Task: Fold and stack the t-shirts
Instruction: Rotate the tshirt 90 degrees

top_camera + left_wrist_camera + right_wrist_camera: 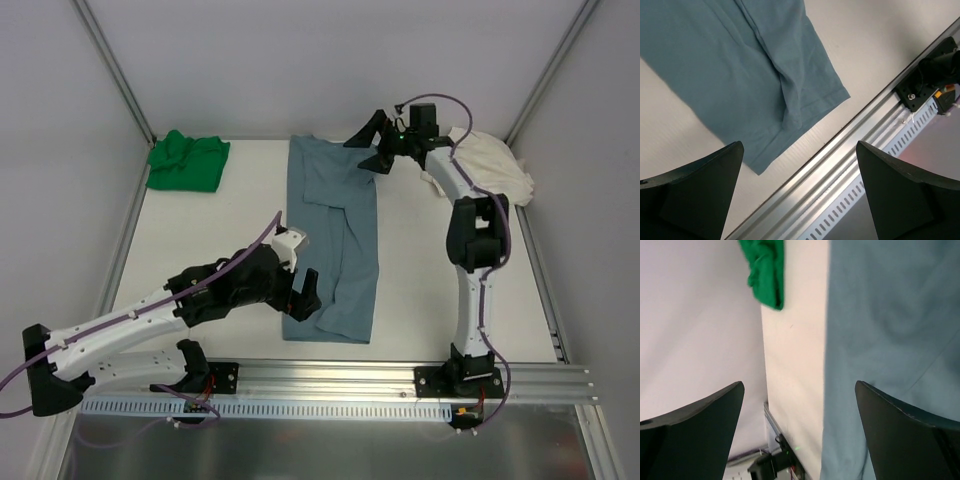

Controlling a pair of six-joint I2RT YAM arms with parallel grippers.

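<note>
T-shirts lay in three places on the white worktop (220,240), as I saw it from the overhead camera. The blue-grey t-shirt (335,240) was spread flat in the middle as a long band running from 12 o'clock down to 6 o'clock. Its near hem stopped just short of the metal rail (340,378) where the arms are bolted. A lengthwise crease ran down its right half. The green t-shirt (187,162) sat bunched in the far corner at 10 o'clock, well apart from the blue-grey one. The cream-white t-shirt (495,165) lay crumpled in the far corner at 2 o'clock, partly behind the right arm.

My left hand (302,298) was over the blue-grey shirt's near corner at 7 o'clock, fingers spread wide and grasping nothing. Its wrist camera showed that hem corner and the rail between the two fingers. My right hand (368,148) was at the shirt's far end, toward 1 o'clock, also released and empty. Its wrist camera looked along the shirt's edge, with bare worktop and the green shirt beyond. Neither hand touched the cloth.
</note>
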